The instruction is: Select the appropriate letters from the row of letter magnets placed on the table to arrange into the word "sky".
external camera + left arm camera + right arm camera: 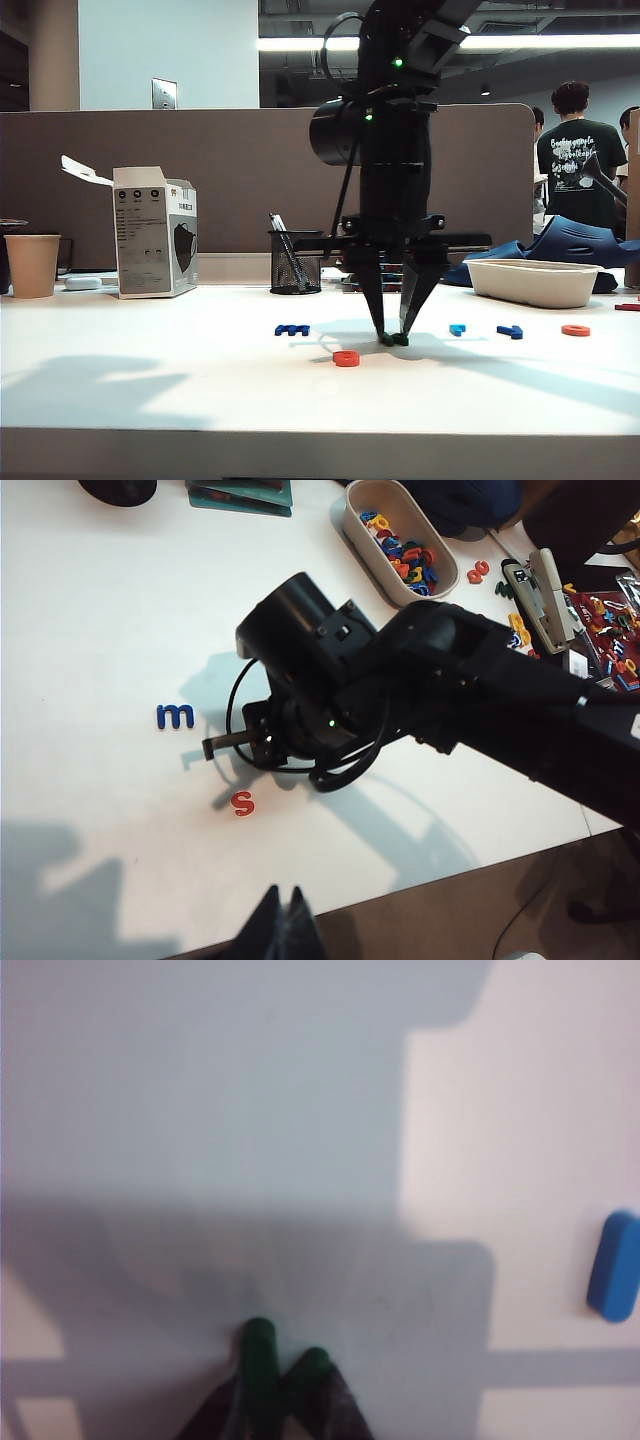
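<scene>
One dark green letter [262, 1370] pinched in right gripper [393, 338], tips at table [200, 390].
Left gripper [285, 930] aloft, jaws together; orange-red s [243, 803] beside right tips.

All matte black: chunky right arm [395, 150], cylindrical wrist camera [335, 132], looping black cable [300, 765], tiny green LEDs, tapered fingers [372, 290].

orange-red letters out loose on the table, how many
At least 4: the s near the front, left of the right tool, one on the right, and two beside the tub. The tub's letters aren't counted; the arm may hide more.
</scene>
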Robot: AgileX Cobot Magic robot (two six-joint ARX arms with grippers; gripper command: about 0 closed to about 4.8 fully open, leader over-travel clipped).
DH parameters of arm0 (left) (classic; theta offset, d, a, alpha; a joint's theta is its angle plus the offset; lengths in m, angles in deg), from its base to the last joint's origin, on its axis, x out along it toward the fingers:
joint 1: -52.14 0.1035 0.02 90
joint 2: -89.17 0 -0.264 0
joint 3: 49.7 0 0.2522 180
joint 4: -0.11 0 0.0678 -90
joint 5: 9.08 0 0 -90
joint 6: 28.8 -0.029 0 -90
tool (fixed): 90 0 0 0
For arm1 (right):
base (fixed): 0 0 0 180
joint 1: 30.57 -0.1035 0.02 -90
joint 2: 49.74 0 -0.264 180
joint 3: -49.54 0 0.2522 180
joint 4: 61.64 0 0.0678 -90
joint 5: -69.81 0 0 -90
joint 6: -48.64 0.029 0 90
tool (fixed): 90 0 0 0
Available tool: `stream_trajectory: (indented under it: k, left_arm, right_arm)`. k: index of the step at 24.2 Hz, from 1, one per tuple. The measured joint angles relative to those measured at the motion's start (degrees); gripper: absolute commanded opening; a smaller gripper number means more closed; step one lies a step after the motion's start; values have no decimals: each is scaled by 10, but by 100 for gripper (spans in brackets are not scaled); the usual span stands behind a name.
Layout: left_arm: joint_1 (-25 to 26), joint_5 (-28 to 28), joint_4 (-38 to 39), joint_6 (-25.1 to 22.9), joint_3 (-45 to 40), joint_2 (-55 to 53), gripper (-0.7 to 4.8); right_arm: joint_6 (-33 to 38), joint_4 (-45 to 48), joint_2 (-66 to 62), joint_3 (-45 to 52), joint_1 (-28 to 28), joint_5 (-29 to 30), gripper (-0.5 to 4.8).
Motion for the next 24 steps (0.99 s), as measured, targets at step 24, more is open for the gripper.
stream_trajectory:
  k: [24]
  left_arm:
    - [0,0,0,0,0,0,-5]
  right_arm:
    - [-2,-42,28,59,-52,-22,89]
